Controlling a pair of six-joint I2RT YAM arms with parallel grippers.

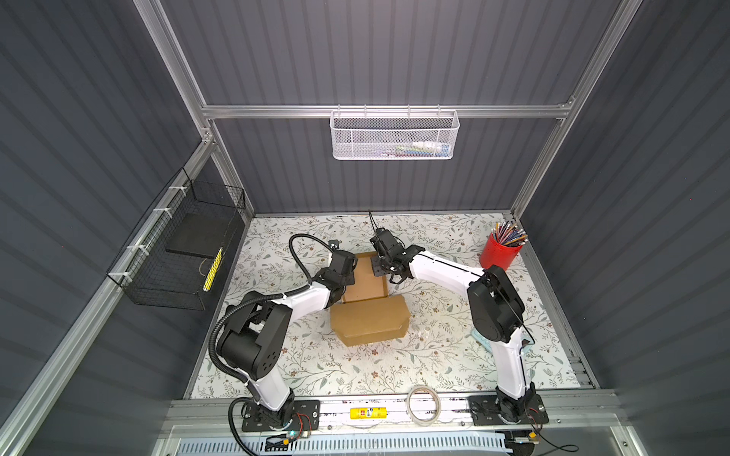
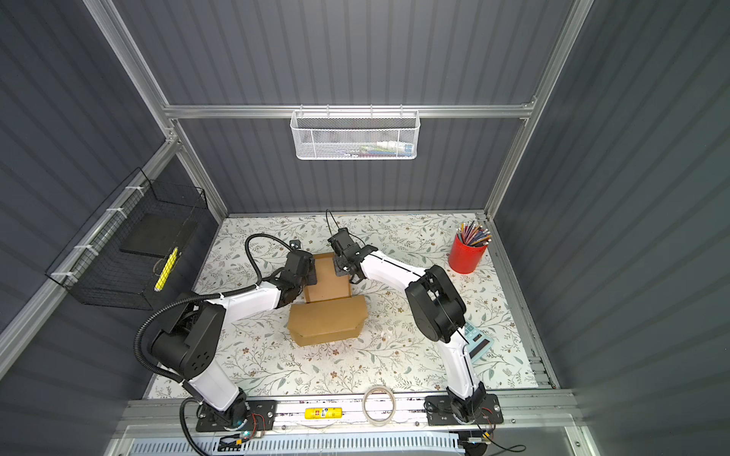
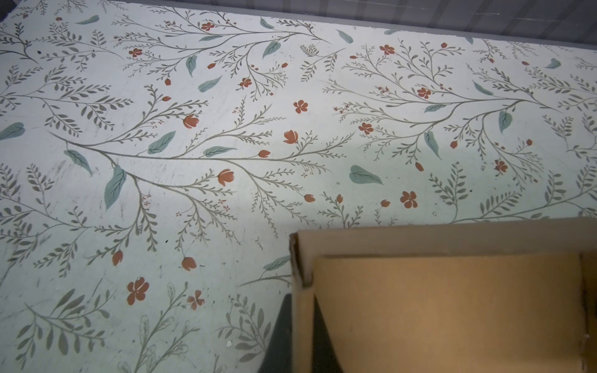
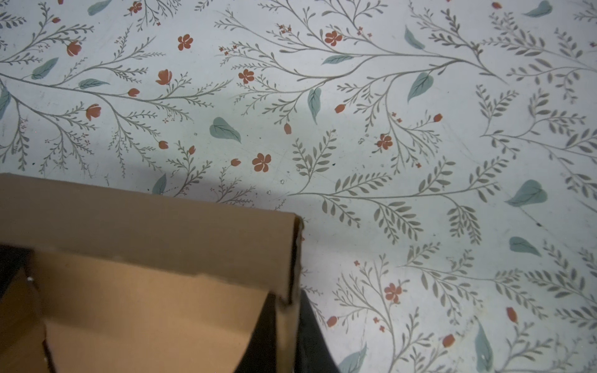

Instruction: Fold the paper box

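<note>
Evidently light, stiff cardboard: my left gripper clamps the nine o'clock wall of the paper box, which sits mid-table with its lid flopped toward six. My right gripper pinches the three o'clock wall. I'd hold the walls gently, since corrugate creases.

We read no text, number or brand in any view. In both top views a yellow label on the front rail bears a red patch and dark marks, too small to make out. The yellow strip in the black wire basket is likewise too small to read.
</note>
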